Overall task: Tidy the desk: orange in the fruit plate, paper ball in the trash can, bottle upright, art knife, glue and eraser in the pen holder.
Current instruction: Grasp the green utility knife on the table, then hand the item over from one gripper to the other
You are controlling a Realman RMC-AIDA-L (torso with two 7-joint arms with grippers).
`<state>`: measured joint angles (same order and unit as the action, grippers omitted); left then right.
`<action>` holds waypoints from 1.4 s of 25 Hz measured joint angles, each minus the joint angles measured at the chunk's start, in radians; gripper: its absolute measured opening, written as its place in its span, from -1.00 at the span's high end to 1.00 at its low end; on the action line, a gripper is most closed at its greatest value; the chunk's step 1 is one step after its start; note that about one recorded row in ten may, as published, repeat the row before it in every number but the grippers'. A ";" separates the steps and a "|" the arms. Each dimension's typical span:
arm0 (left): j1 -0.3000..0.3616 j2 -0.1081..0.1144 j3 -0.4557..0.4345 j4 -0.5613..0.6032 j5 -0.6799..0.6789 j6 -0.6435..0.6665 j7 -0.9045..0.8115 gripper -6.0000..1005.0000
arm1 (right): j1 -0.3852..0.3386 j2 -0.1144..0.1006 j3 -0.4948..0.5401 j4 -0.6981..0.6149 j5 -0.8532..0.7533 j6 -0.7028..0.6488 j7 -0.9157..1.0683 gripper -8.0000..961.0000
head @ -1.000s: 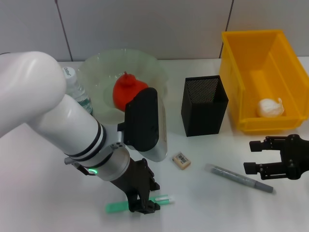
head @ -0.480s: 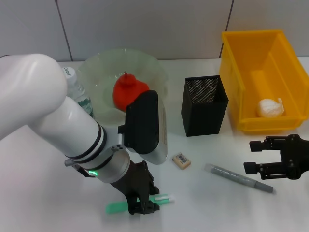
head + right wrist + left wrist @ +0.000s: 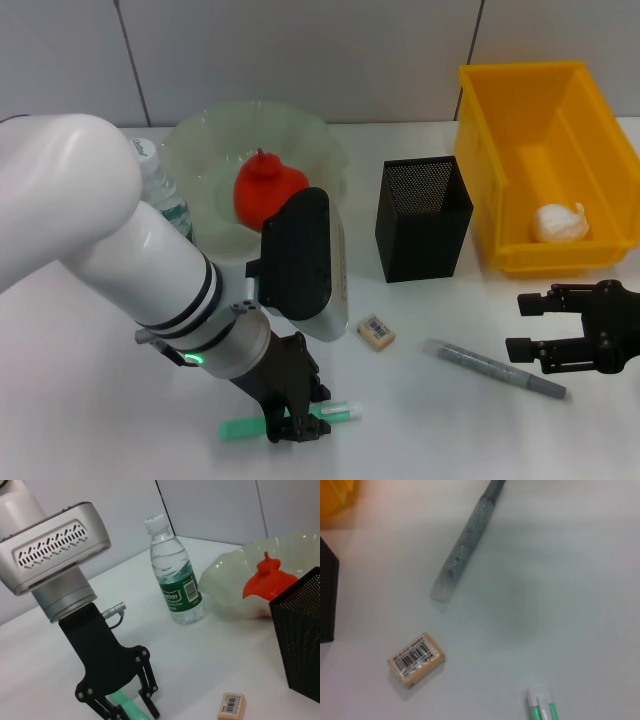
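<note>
Head view: the left hand [image 3: 296,425] is down on the desk [image 3: 90,400] with its fingers open, straddling the green glue stick [image 3: 290,420], which lies flat near the front edge. If the fingers close off-centre, the round stick could roll or squirt out sideways. The eraser [image 3: 375,332] lies between it and the pen holder [image 3: 422,218], so a carry to the holder passes over it. The right hand [image 3: 540,326] hovers open beside the knife tip. The orange [image 3: 268,188] sits in the fruit plate [image 3: 200,150], the paper ball [image 3: 558,222] in the trash can [image 3: 520,120].

Left wrist view: only the stick's white cap end shows, so the grip point cannot be judged here.

Right wrist view: the bottle [image 3: 175,575] stands upright behind the left arm; a wide swing back could knock it
</note>
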<state>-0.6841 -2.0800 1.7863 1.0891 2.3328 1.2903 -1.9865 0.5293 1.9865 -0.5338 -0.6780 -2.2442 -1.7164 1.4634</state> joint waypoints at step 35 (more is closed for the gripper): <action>0.103 0.011 -0.503 -0.077 -0.553 0.174 0.196 0.61 | -0.034 -0.004 0.009 0.003 0.002 -0.007 0.000 -0.64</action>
<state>-0.5815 -2.0687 1.2832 1.0119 1.7796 1.4642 -1.7908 0.4949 1.9825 -0.5246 -0.6750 -2.2426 -1.7235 1.4639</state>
